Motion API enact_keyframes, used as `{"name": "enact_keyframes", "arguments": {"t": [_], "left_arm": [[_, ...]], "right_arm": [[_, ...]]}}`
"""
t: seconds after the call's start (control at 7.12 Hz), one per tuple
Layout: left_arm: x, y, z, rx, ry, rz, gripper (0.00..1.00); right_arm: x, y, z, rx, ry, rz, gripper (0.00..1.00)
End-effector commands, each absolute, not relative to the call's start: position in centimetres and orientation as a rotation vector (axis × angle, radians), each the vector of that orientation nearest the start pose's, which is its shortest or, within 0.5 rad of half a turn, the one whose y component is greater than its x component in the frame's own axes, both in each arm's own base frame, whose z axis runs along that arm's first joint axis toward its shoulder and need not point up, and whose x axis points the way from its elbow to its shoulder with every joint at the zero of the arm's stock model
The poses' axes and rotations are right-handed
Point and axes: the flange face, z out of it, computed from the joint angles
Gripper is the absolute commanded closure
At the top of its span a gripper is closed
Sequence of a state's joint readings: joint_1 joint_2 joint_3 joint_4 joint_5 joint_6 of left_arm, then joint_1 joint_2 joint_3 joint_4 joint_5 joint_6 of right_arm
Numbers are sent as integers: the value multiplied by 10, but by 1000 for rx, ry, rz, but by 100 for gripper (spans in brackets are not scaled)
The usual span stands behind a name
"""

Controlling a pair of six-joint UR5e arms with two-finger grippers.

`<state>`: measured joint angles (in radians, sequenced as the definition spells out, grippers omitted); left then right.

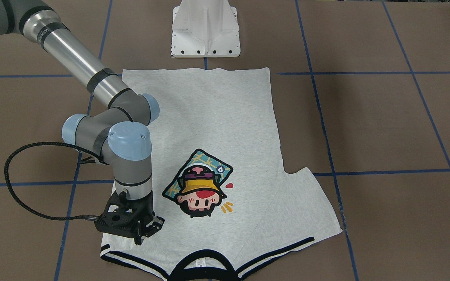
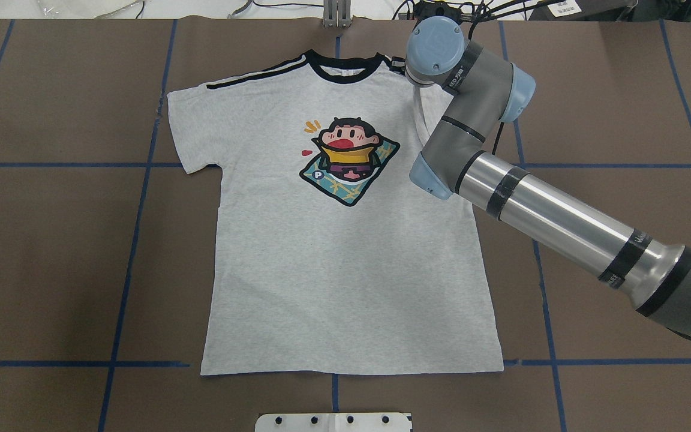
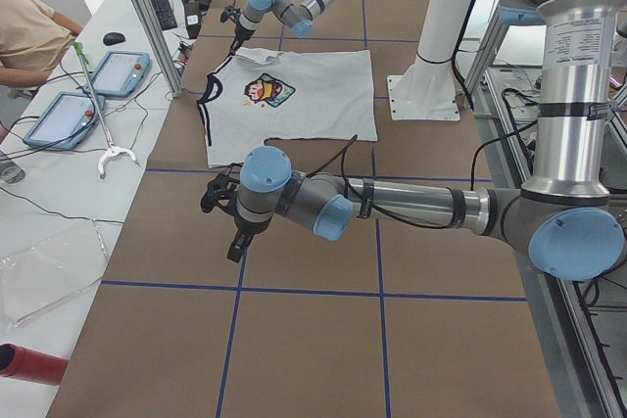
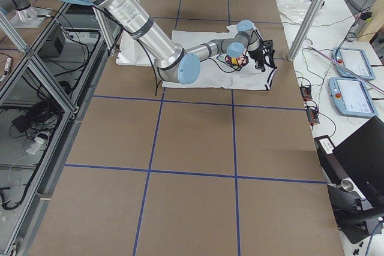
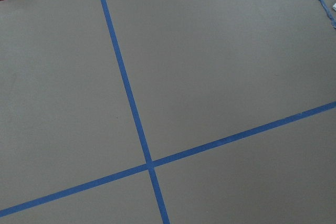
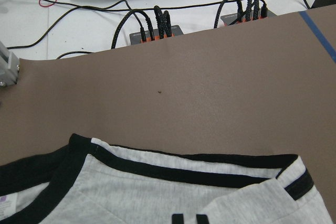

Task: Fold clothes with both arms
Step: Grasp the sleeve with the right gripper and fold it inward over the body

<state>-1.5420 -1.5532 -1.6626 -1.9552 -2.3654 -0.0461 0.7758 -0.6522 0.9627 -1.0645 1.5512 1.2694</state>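
Black and hanging just above the cloth, the right end effector [image 1: 149, 232] is over the T-shirt [image 2: 345, 270] at the shoulder on the robot's right, close to the collar [image 2: 345, 58]. Its jaws seem to be nearly closed with nothing between them, though the angle leaves some doubt. The left end effector [image 3: 230, 232] hovers over bare desk [image 2: 51, 240] well apart from the garment, and I cannot tell whether it is wide or narrow. That gap is the main risk, in my judgement: if the right side pinches and lifts alone, the shirt would likely drag and skew across the brown surface instead of folding on a clean line. A shallow pinch might also catch only the top layer, or disturb the sleeve on that side, which looks folded in against the body beside the striped trim [image 6: 210, 174]. Heather-grey and face up, the shirt is spread nearly flat in the middle of the desk. Its hem [image 2: 351, 369] is toward the robot's base, the cartoon print [image 2: 348, 159] is showing, and the other sleeve [image 2: 192, 129] lies out to the robot's left with few wrinkles.
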Motion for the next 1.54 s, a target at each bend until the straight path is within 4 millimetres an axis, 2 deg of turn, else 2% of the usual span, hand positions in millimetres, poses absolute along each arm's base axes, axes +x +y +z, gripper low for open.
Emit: {"name": "enact_keyframes", "arguments": {"t": [0.0,0.14,0.42,0.56,0.7,0.84,1.12,1.26,1.4], "left_arm": [[-37,-524,564,366,826,64,0],[2,-557,534,325,867,7,0],[81,-589,489,327,910,-34,0],[126,-603,476,315,944,-11,0],[174,-620,462,284,984,-20,0],[200,-636,450,247,1011,-66,1],[259,-684,445,213,1053,-112,1],[286,-682,470,259,1044,-145,1],[303,-688,474,270,1034,-177,3]], "right_arm": [[-508,-691,277,456,-731,447,0],[-496,-682,255,455,-790,420,0],[-455,-631,287,398,-889,367,0],[-442,-620,278,358,-946,337,0],[-419,-597,302,316,-969,309,0],[-405,-588,306,313,-983,306,0],[-365,-548,299,284,-1062,266,0],[-351,-534,305,285,-1067,264,0],[-348,-529,309,280,-1066,262,0]]}}
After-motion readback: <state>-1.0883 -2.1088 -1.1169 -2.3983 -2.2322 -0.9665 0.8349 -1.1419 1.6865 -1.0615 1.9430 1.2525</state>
